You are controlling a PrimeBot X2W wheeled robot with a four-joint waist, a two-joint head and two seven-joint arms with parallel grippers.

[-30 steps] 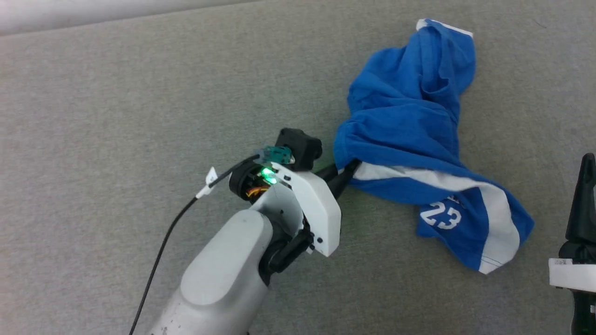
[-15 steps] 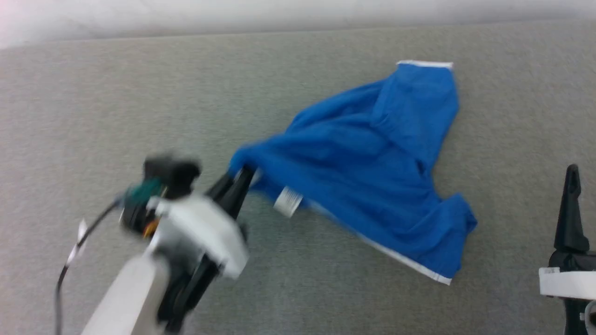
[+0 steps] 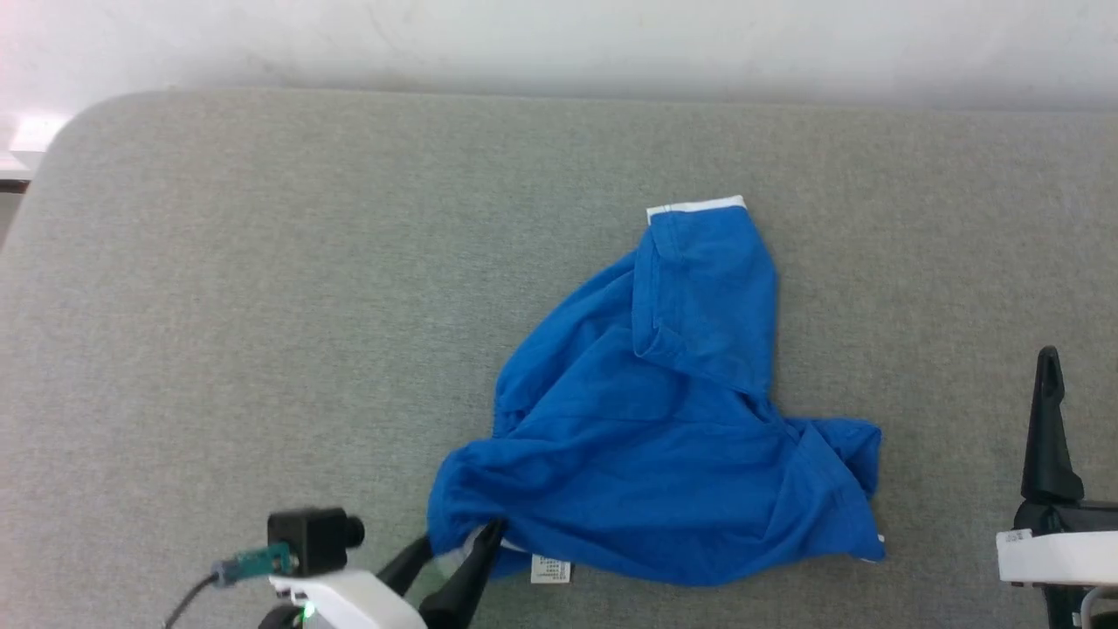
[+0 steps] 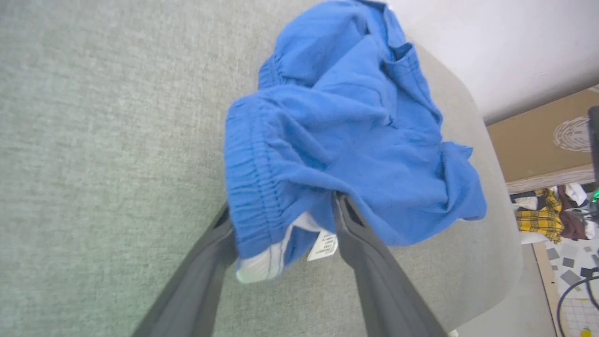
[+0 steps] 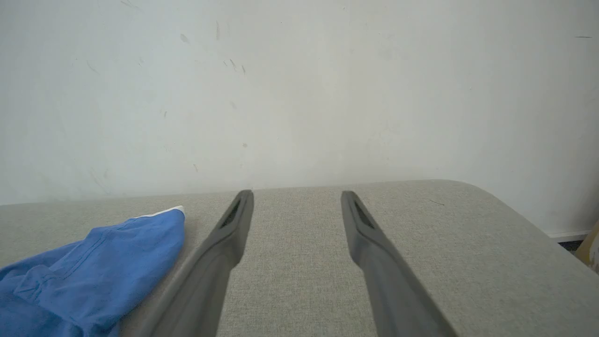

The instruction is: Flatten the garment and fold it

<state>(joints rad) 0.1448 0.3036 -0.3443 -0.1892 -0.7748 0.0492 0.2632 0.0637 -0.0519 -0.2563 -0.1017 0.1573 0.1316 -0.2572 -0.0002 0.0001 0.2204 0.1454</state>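
While your left gripper [image 4: 283, 213] stands spread wide at the surface's [image 3: 262, 306] near edge, the garment [image 3: 664, 454] lies crumpled mid-surface, its waistband [image 4: 252, 187] corner between those fingers, perhaps brushing one. Its long axis runs from there toward the far edge, white hem [image 3: 696, 208] farthest. Your right gripper [image 5: 297, 194] gapes empty.

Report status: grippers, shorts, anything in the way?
Left gripper open, astride the waistband. Right gripper open, off the shorts. Shorts crumpled on grey pad, unfolded. No obstacle seen.
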